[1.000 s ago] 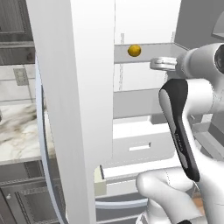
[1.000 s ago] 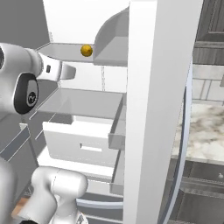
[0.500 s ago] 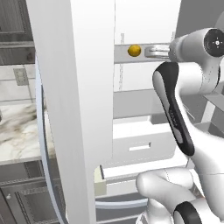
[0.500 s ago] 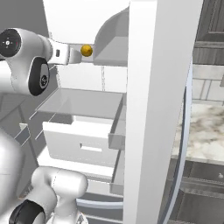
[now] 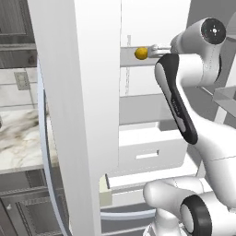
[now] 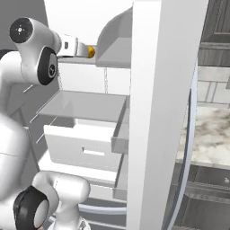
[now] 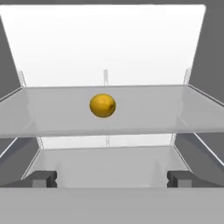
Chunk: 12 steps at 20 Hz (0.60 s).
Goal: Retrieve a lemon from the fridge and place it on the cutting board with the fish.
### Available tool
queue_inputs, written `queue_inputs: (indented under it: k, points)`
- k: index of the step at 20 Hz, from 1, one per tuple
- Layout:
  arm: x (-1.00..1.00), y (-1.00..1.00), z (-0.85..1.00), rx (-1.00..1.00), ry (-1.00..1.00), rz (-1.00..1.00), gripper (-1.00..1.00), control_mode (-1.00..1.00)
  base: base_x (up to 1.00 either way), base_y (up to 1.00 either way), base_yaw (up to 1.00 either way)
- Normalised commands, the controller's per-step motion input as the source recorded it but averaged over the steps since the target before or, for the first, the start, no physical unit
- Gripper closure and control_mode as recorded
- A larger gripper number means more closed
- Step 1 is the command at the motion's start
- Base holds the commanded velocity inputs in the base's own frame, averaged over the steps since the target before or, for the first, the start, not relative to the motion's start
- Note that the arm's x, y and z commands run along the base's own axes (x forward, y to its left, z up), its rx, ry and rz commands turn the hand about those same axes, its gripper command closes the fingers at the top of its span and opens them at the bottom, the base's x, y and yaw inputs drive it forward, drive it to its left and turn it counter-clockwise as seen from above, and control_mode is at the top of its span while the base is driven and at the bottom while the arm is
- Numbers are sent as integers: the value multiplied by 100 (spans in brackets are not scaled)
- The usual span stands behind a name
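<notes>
The fridge (image 5: 78,115) stands open, its white interior facing me. On an upper glass shelf (image 7: 175,109) rests the lemon (image 5: 141,53) (image 6: 91,51) (image 7: 103,105), small, round and yellow. My gripper (image 5: 154,48) (image 6: 82,49) (image 7: 111,178) is level with that shelf, just in front of the lemon and pointing at it. It is open, with both dark fingertips (image 7: 41,178) spread wide and nothing between them. The lemon lies beyond the tips, slightly left of centre in the hand view. The cutting board and the fish are out of view.
Below the lemon's shelf are a grey glass shelf (image 6: 85,105) and a white drawer (image 5: 147,152) (image 6: 85,143). The open fridge doors (image 6: 157,112) flank the arm closely on both sides. A marble counter (image 5: 18,138) (image 6: 211,134) runs behind the doors, over dark cabinets.
The arm has risen and pushed forward, so the open gripper has closed in on the lemon. The lemon has stayed on its shelf.
</notes>
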Motion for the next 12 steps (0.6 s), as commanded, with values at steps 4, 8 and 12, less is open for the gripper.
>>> queue_inputs:
  k: [4, 8, 12]
  points:
    - [13, 0, -5, 0, -5, 0, -100, -100, 0, 0, 0]
    - [33, 1, -16, 0, -4, 0, -100, -100, 0, 0, 0]
    - [52, 12, -13, 0, 0, 0, -100, -100, 0, 0, 0]
